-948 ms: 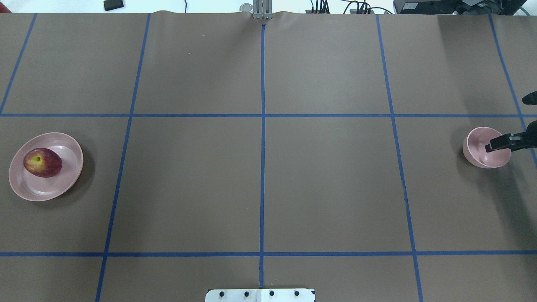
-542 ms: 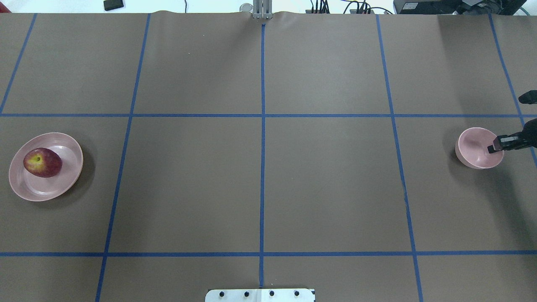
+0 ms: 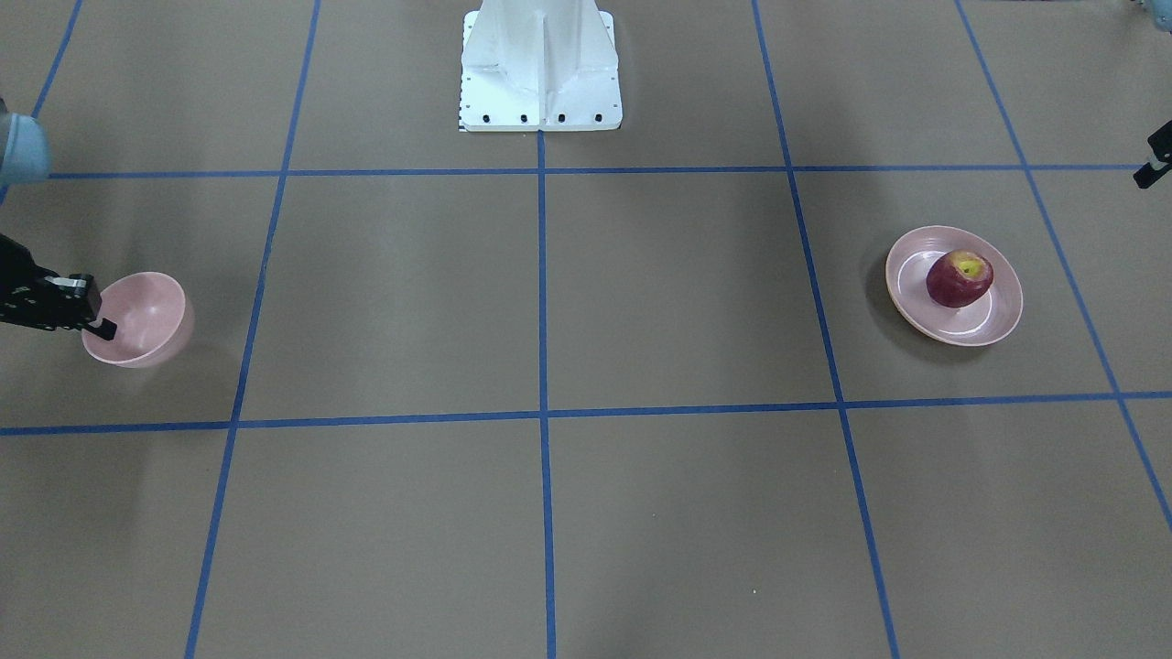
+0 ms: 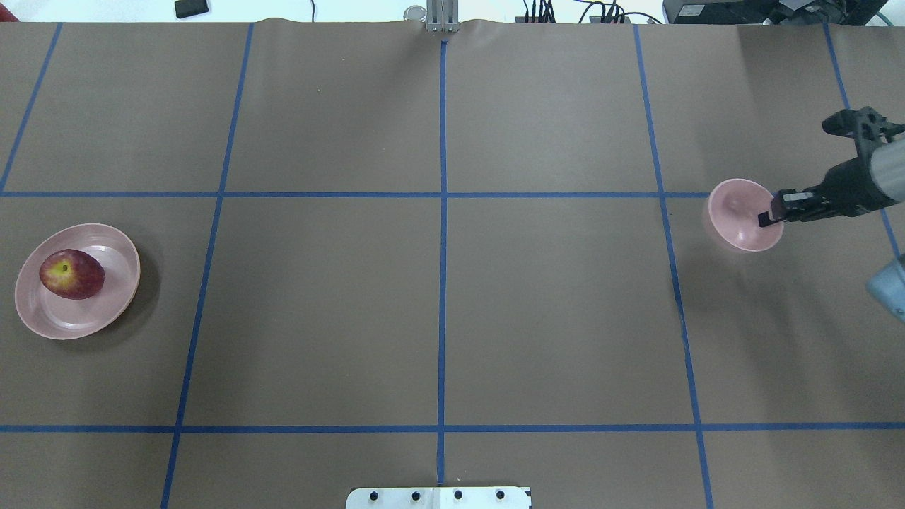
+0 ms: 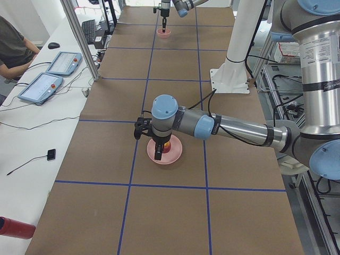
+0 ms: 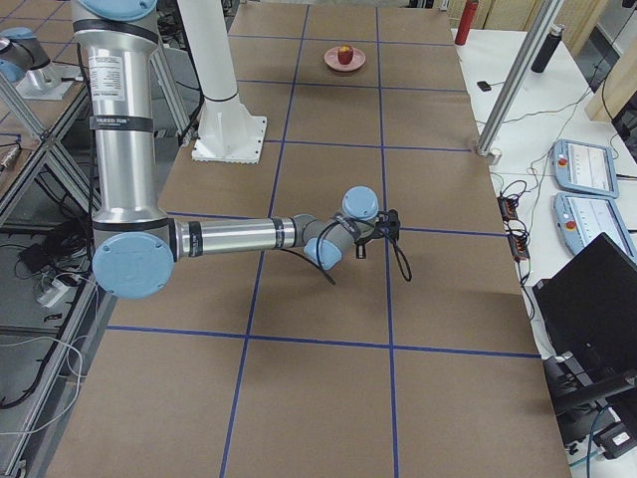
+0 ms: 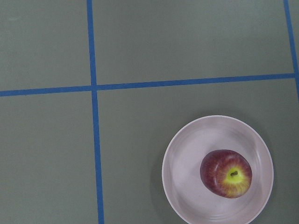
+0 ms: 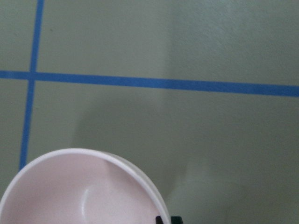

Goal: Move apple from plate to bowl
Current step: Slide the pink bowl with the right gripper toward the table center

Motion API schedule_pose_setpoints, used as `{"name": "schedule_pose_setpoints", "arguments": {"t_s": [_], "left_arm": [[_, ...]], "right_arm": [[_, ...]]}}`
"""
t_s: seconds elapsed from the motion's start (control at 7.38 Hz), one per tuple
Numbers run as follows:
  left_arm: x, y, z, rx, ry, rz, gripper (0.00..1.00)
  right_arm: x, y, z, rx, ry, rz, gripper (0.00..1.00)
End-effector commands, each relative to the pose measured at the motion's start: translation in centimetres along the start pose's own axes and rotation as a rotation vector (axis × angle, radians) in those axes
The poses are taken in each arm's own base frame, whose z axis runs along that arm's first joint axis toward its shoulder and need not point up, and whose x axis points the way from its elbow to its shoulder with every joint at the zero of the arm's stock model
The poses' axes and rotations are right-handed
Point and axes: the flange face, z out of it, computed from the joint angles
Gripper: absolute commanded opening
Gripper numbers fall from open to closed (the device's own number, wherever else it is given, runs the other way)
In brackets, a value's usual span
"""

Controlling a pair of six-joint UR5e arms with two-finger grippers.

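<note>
The dark red apple (image 4: 71,273) lies on the pale pink plate (image 4: 102,311) at the table's left end; both show in the left wrist view, apple (image 7: 226,173) on plate (image 7: 187,177). My left gripper (image 5: 158,153) hangs high above the plate; I cannot tell whether it is open or shut. My right gripper (image 4: 767,218) is shut on the rim of the pink bowl (image 4: 735,212) at the table's right side. The bowl is empty, tilted and blurred. Its rim (image 8: 117,161) fills the bottom of the right wrist view.
Brown table cover with a blue tape grid. The robot's white base plate (image 4: 438,497) sits at the near middle edge. Tablets (image 5: 64,62) and a person are beyond the far edge. A wide stretch of table lies between bowl and plate.
My right gripper has carried the bowl leftward and toward the far side, further in over the table. The apple and plate have not moved.
</note>
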Motion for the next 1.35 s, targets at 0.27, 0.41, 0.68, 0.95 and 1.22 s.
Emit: {"name": "schedule_pose_setpoints", "arguments": {"t_s": [0.27,0.41,0.68,0.95,1.22], "left_arm": [[-0.1,0.0,0.1,-0.001,0.000,-0.002,0.98],[-0.1,0.0,0.1,-0.003,0.001,-0.003,0.98],[-0.1,0.0,0.1,-0.003,0.001,-0.005,0.98],[0.0,0.1,0.2,-0.010,0.021,-0.010,0.98],[0.0,0.1,0.1,-0.008,0.022,-0.008,0.98]], "right_arm": [[-35.4,0.1,10.9,0.051,0.063,0.228,0.00],[-40.6,2.6,12.7,0.046,0.093,0.200,0.00],[-39.9,2.8,15.1,0.088,0.142,0.233,0.00],[-40.0,1.8,17.2,0.095,0.112,0.225,0.00],[-42.1,0.2,17.4,0.101,0.096,0.256,0.00]]}}
